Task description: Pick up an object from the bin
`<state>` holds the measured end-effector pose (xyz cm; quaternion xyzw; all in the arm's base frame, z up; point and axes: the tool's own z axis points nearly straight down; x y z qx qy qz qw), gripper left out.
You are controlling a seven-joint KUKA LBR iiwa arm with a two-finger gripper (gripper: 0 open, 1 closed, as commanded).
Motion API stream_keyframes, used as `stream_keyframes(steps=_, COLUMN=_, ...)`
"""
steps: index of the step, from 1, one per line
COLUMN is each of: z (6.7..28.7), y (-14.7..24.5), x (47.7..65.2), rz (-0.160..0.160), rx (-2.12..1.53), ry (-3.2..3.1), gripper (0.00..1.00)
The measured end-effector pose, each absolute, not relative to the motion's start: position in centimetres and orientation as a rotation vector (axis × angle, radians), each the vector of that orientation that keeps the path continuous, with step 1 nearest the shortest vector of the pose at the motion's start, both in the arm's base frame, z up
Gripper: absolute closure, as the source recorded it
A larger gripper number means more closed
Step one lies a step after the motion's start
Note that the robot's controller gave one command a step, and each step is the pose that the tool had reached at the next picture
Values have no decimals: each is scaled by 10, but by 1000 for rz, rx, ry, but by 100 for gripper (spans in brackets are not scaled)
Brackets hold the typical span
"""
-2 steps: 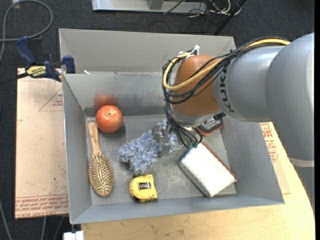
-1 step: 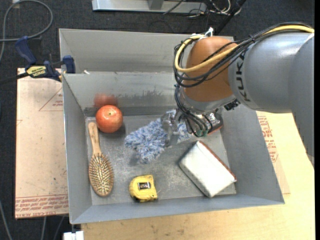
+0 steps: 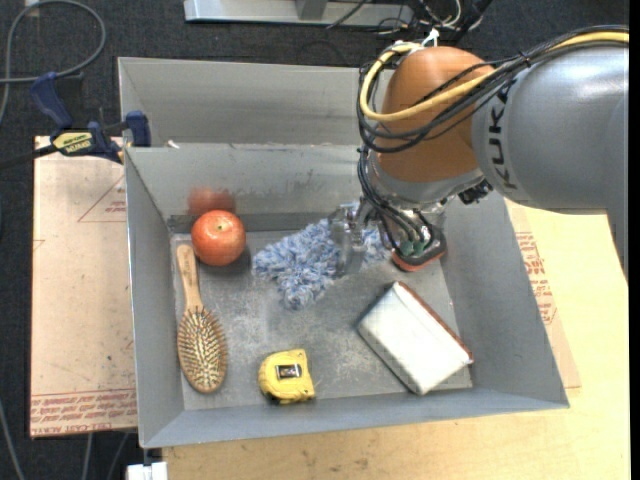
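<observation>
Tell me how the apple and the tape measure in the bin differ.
Colour: the apple is red-orange; the tape measure is yellow with a dark centre.
Shape: the apple is round; the tape measure is a blocky case with flat faces.
Place: the apple sits at the back left, by the far wall; the tape measure lies near the front wall, towards the middle.
Both lie loose on the floor of the bin.
</observation>
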<state>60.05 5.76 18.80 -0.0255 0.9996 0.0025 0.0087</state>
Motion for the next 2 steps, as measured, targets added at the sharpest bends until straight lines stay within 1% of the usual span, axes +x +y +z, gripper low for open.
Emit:
stream_keyframes(steps=1, z=196, y=50, x=620, rz=9, rx=-85, ry=3129, gripper=100)
stream_keyframes(steps=2, z=241, y=44, x=603, rz=9, rx=-75, ry=3130, gripper=100)
